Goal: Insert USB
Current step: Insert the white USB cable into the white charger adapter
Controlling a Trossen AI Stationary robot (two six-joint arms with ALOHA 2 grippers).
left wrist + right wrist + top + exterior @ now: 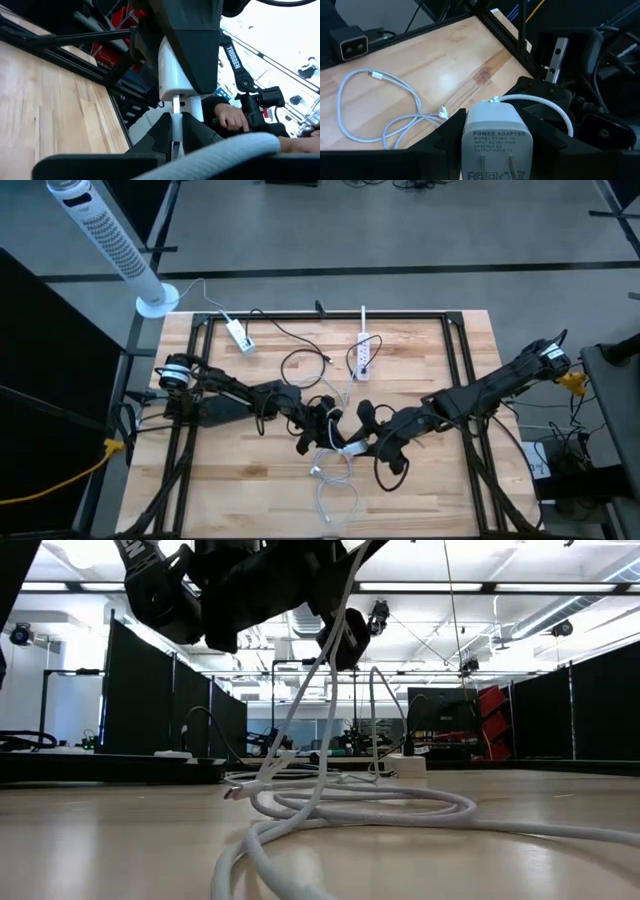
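Two grippers meeting mid-counter: right gripper (495, 150) clamping power adapter (496, 140), left gripper (176, 140) pinching USB plug (176, 105) at port; pushing home likely next.

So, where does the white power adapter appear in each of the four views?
High view: power adapter at the table's centre, between the two grippers.
Low view: not visible; dark grippers fill the top.
Left wrist view: white block at centre, plug at its port.
Right wrist view: bottom centre, held by the right gripper.
Shared landmark: the white cable.
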